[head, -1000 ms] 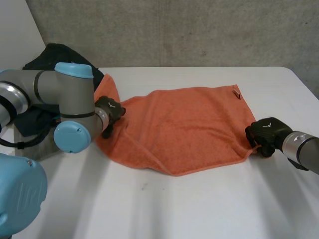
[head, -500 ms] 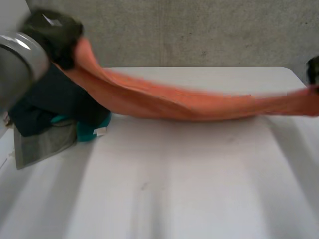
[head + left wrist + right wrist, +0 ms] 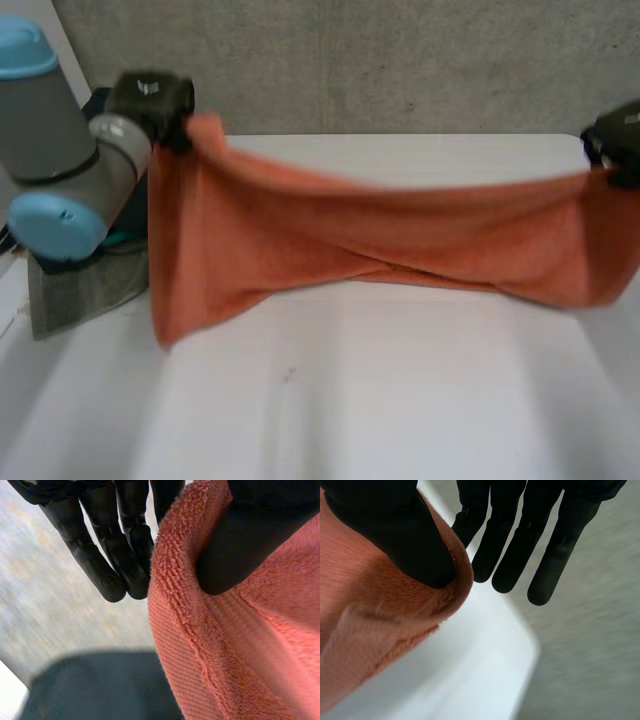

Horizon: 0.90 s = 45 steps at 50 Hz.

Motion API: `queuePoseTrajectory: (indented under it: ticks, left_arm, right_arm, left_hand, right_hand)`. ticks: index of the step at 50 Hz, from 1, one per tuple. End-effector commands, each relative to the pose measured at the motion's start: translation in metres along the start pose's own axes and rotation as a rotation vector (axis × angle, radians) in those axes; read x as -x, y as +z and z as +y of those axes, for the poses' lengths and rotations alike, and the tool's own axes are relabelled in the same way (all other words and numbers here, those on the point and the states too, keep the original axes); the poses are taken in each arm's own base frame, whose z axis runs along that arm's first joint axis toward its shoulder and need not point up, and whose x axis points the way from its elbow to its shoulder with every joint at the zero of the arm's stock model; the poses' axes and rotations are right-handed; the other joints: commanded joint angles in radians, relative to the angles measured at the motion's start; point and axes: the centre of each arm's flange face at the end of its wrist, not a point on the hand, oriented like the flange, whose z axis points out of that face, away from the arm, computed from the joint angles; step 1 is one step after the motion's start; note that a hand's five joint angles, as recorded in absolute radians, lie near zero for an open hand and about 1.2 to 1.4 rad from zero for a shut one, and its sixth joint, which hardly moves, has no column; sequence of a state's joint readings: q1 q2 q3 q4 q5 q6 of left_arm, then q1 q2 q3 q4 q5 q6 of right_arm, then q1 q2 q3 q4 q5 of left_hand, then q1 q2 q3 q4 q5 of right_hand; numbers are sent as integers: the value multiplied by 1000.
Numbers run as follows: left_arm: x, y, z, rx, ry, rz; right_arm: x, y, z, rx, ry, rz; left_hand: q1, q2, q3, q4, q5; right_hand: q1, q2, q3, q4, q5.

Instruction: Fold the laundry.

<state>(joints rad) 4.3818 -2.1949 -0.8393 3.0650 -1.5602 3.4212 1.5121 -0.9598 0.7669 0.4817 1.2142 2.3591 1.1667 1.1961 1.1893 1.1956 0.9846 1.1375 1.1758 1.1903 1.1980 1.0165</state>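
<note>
Presently the orange towel (image 3: 380,240) hangs over the desk (image 3: 400,420), soft, light and sagging, its top corners pinched in the fingers (image 3: 125,565) of left hand (image 3: 150,100) and right hand (image 3: 615,140), judged the soundest holds.

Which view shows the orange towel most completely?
The head view: the orange towel hangs stretched between left hand and right hand, over the table. Each wrist view shows a pinched edge under that hand's thumb.

left hand (image 3: 150,98): aloft, pinching | right hand (image 3: 614,138): aloft, pinching
</note>
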Motion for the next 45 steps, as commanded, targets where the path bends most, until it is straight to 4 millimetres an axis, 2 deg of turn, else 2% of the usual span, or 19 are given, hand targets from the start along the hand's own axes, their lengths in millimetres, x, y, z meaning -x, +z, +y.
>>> queuePoseTrajectory:
  ticks: [1,3,6,8,12,13,15,16,19,20,23,24,27,28,31,36,45]
  left_arm:
    - [29,27,-95,-441,-110,-135]
    - [35,27,-117,-561,-154,-162]
    - [34,26,-129,-642,-192,-165]
    - [30,26,-128,-643,-200,-154]
    - [25,29,-109,-577,-196,-156]
    - [23,32,-96,-535,-195,-160]
    - [19,34,-81,-491,-194,-153]
    - [14,35,-65,-442,-193,-142]
    - [4,35,-41,-368,-190,-119]
    - [-4,33,-23,-315,-188,-98]
    - [-17,31,7,-228,-186,-65]
    - [-27,27,28,-164,-181,-45]
    - [-37,22,57,-76,-169,-28]
    - [-42,16,74,-15,-151,-20]
    - [-51,0,103,112,-87,10]
    - [-57,-20,126,240,32,57]
    - [-63,-36,136,287,236,135]
  right_arm:
    - [-71,20,-55,-411,61,413]
    - [-92,11,-76,-576,118,494]
    - [-104,1,-90,-705,178,519]
    - [-102,1,-87,-702,201,498]
    - [-90,2,-79,-659,208,425]
    - [-85,6,-71,-629,217,393]
    - [-81,9,-59,-586,230,365]
    - [-75,13,-47,-543,249,335]
    - [-61,19,-27,-468,283,276]
    - [-50,23,-12,-417,302,231]
    - [-29,29,10,-340,331,153]
    - [-15,31,26,-288,346,106]
    - [9,33,47,-209,360,42]
    - [24,32,60,-162,358,0]
    - [46,28,80,-80,336,-61]
    - [69,23,99,1,298,-124]
    - [77,16,103,49,310,-164]
  left_hand:
    - [230,200,207,201,237]
    - [230,200,207,201,237]
    - [230,200,207,201,237]
    - [230,200,207,201,237]
    - [230,200,207,201,237]
    - [230,200,207,201,237]
    - [230,200,207,201,237]
    - [230,200,207,201,237]
    - [230,200,207,201,237]
    - [230,200,207,201,237]
    - [230,200,207,201,237]
    - [230,200,207,201,237]
    - [230,200,207,201,237]
    - [230,200,207,201,237]
    - [230,200,207,201,237]
    - [230,200,207,201,237]
    - [-207,-236,-230,-236,-199]
  right_hand:
    - [259,220,206,198,205]
    - [259,220,206,198,205]
    - [259,220,206,198,205]
    - [259,220,206,198,205]
    - [259,220,206,198,205]
    - [259,220,206,198,205]
    - [259,220,206,198,205]
    - [259,220,206,198,205]
    - [259,220,206,198,205]
    - [259,220,206,198,205]
    - [259,220,206,198,205]
    - [259,220,206,198,205]
    - [259,220,206,198,205]
    - [259,220,206,198,205]
    - [259,220,206,198,205]
    - [259,220,206,198,205]
    - [259,220,206,198,205]
